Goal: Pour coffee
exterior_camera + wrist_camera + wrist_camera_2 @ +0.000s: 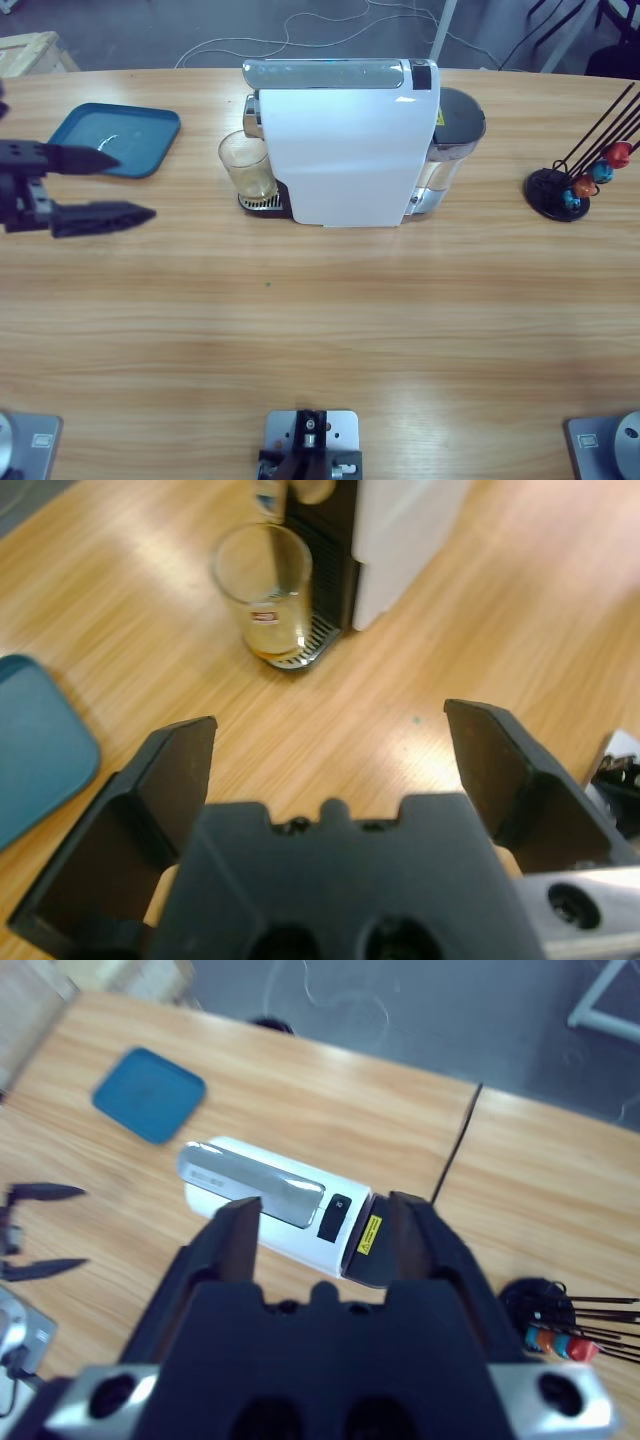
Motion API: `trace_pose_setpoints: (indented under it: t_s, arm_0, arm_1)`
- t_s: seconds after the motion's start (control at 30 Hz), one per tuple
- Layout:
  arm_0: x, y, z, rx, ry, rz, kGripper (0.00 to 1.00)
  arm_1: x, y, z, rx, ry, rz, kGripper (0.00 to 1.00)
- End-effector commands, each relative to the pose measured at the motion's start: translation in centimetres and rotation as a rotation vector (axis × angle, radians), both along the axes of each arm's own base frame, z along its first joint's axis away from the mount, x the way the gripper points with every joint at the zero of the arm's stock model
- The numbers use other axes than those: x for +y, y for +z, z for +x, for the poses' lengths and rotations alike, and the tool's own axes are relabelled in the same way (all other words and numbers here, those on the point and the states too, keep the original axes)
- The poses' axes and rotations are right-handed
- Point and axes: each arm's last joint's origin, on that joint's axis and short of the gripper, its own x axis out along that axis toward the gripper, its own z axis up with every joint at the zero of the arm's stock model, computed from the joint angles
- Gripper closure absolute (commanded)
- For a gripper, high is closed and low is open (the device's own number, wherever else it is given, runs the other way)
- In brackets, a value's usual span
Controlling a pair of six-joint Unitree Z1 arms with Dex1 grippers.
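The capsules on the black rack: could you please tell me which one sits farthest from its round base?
The red capsule, farthest along the wires from the rack's base, beyond the blue capsule and the orange capsule.

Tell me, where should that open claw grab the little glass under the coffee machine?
Probably around the glass's bare side wall, near mid-height, coming in level from the blue tray's side. The coffee machine blocks its far side and overhangs its rim, and the left gripper already faces it, jaws open.
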Motion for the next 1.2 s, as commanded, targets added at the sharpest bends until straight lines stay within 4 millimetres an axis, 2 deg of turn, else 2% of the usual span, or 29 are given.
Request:
trace_pose_setpoints:
  t_s: [0.03, 0.17, 0.53, 1.2]
  arm_0:
    - [0.2, -0.8, -1.4, 0.055, 0.037, -0.012, 0.0]
    - [0.0, -0.9, -1.5, 0.064, -0.006, -0.018, 0.0]
    - [-0.5, -2.1, -1.0, 0.096, -0.019, 0.007, 0.0]
    - [-0.8, -2.3, -0.5, 0.082, -0.024, 0.007, 0.0]
  arm_1:
    - [3.6, -5.7, 5.7, 0.184, -0.045, -0.183, 1.0]
    - [4.2, -7.1, 7.4, 0.219, -0.044, -0.182, 1.0]
    - [5.7, -10.6, 9.4, 0.317, -0.021, -0.197, 1.0]
    - [5.6, -13.0, 9.5, 0.38, -0.033, -0.261, 1.0]
